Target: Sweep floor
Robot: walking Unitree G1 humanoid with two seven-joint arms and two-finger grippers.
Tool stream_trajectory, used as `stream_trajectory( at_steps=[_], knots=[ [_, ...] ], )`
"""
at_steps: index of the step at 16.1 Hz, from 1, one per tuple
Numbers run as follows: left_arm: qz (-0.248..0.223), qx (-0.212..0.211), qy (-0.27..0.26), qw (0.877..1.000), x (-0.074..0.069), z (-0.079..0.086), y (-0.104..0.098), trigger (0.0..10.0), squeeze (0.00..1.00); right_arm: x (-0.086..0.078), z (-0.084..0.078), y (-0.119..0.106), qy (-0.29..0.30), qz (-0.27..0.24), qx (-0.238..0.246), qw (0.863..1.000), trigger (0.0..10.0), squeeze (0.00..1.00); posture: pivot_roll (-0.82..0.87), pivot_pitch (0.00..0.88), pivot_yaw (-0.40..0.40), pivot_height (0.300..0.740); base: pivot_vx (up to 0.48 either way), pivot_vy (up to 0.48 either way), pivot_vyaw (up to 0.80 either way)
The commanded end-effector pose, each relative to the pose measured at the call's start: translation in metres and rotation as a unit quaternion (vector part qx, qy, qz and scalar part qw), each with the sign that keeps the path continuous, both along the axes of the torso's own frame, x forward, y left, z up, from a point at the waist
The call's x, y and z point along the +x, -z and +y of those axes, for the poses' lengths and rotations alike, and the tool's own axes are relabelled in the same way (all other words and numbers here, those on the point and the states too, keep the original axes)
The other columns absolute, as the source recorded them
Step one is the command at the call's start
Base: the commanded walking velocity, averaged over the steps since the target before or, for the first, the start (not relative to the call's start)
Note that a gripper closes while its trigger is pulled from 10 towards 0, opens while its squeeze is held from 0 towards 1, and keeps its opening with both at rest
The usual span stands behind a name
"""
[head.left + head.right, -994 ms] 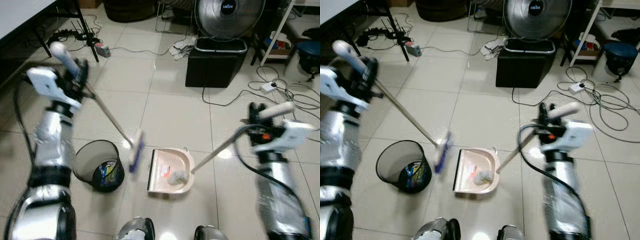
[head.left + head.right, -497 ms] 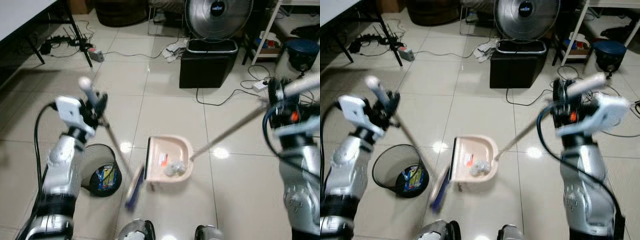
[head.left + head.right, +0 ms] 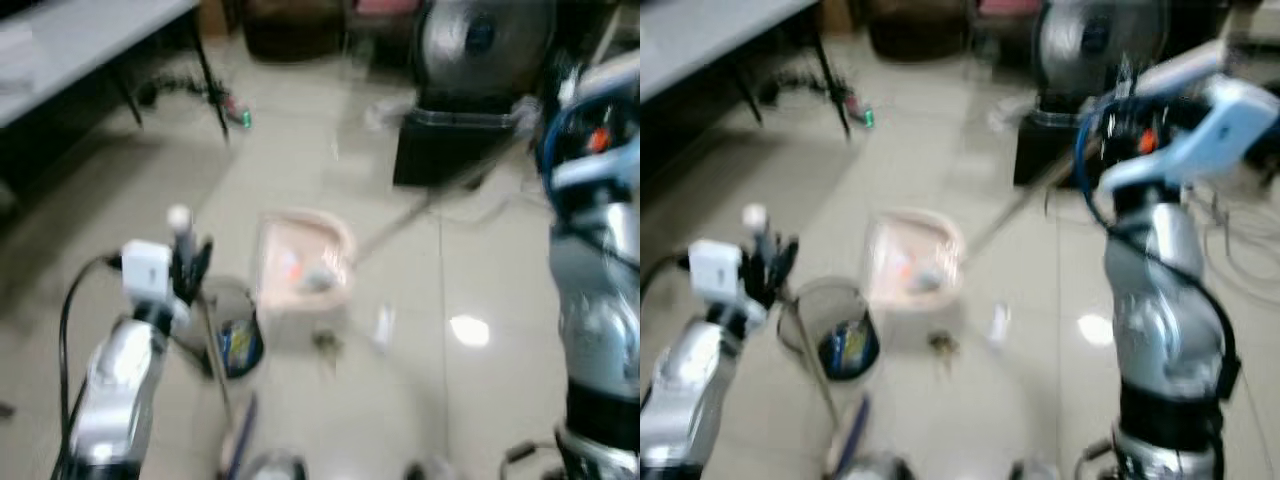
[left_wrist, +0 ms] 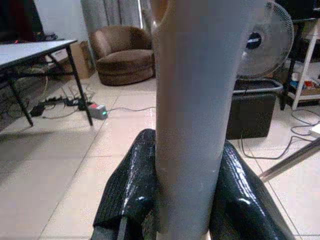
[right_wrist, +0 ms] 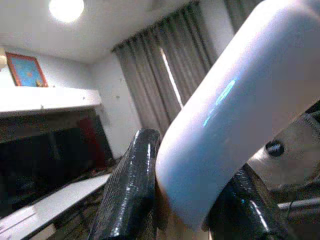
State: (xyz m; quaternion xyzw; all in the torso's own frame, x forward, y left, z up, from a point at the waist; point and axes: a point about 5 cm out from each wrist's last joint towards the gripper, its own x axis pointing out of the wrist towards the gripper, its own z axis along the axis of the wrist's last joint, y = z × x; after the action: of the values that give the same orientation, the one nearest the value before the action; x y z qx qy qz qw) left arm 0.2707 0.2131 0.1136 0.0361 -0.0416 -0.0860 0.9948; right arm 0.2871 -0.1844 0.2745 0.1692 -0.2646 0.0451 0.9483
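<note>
Everything in the eye views is blurred by motion. My left gripper (image 3: 188,264) is shut on the grey broom handle (image 4: 192,100), its black fingers (image 4: 132,185) wrapped round it. The broom runs steeply down to its head (image 3: 238,450) by my feet. My right gripper (image 3: 1132,112), raised high on the right, is shut on the white dustpan handle (image 5: 225,100). The pink dustpan (image 3: 300,262) hangs at the end of its long shaft, lifted off the floor beside the black mesh bin (image 3: 235,338). A crumpled white wad (image 3: 320,280) lies in the pan.
Small dark bits (image 3: 325,342) and a white scrap (image 3: 383,322) show on the tiles below the pan. A fan (image 3: 470,35) on a black box (image 3: 450,145) stands behind. A table (image 3: 90,40) and cables are at the far left.
The camera has swung and blurred. My right arm rose, lifting the dustpan off the floor and leftward next to the bin. My left arm dropped, and the broom stands more upright.
</note>
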Motion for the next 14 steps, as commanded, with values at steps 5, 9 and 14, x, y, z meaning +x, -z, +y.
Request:
stream_trajectory(
  at_steps=[5, 9, 14],
  knots=[
    [-0.02, 0.015, -0.046, 0.999, -0.003, -0.001, -0.012, 10.0, 0.0, 0.017, 0.007, -0.003, 0.014, 0.015, 0.01, 1.0, 10.0, 0.0, -0.06, 0.035, 0.073, 0.74, 0.116, 0.0, 0.8],
    [-0.012, 0.026, -0.052, 0.998, -0.003, -0.005, -0.012, 10.0, 0.0, 0.02, 0.001, 0.003, 0.039, 0.024, 0.021, 0.999, 10.0, 0.0, -0.06, 0.039, 0.068, 0.74, 0.353, 0.0, 0.4],
    [-0.007, 0.027, -0.05, 0.998, -0.002, -0.007, -0.01, 10.0, 0.0, 0.021, 0.0, 0.007, 0.043, 0.029, 0.018, 0.998, 10.0, 0.0, -0.06, 0.04, 0.068, 0.74, 0.385, 0.0, 0.0]
  ],
)
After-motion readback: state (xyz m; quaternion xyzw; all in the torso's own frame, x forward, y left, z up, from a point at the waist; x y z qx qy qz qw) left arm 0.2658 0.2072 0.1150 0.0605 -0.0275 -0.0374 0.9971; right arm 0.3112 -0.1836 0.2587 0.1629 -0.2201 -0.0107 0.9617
